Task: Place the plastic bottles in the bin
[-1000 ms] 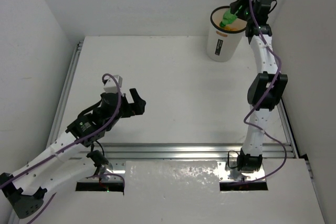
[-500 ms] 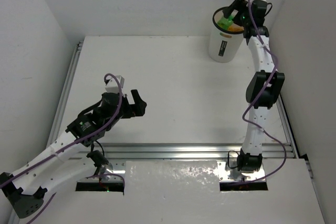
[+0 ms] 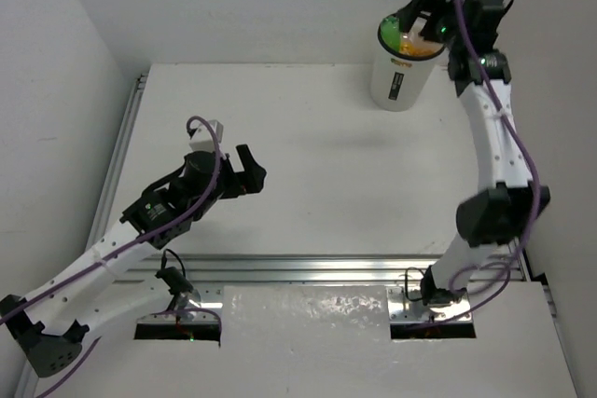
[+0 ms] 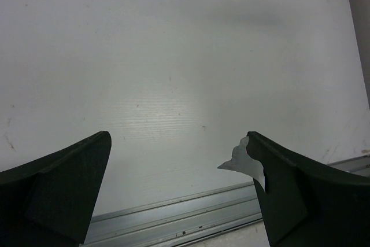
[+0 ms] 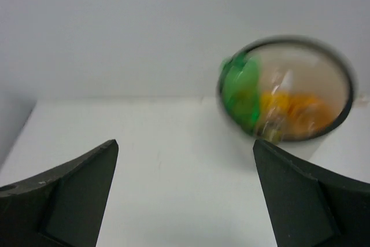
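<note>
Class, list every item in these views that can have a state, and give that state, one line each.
Bin, upright, open-topped, bottles inside.
Green bottle, lying in the bin, blurred.
Orange bottles, lying in the bin, blurred.
Left arm, jaws open, holding nothing, over the table.
Right arm, jaws open, holding nothing, raised near the bin's mouth.

The left arm [image 3: 103,253] and right arm [image 3: 499,142] are white tubes with black joints, purple cables [image 3: 217,151] and black wedge-shaped fingers [image 4: 58,183].
</note>
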Controlling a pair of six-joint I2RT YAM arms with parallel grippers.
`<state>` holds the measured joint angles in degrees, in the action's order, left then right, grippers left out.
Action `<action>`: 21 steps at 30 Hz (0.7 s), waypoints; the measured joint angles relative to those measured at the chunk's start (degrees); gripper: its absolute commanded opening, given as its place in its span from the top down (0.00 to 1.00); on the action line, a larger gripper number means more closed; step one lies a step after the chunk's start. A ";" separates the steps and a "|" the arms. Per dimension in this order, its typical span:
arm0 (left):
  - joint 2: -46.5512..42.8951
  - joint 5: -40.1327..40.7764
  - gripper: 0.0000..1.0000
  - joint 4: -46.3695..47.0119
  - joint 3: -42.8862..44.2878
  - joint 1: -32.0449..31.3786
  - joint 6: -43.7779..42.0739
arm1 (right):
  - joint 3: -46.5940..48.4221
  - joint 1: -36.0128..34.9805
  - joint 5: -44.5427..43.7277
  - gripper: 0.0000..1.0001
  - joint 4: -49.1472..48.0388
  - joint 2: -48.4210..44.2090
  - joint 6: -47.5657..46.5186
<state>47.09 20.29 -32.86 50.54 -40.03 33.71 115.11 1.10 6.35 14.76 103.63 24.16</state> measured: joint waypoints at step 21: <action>-10.16 24.92 0.00 -14.91 4.28 0.48 0.22 | -65.26 -16.59 1.09 0.01 22.99 -64.67 -6.14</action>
<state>36.93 45.21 -47.77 54.83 -39.55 33.93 49.84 -15.49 7.44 37.76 38.96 18.02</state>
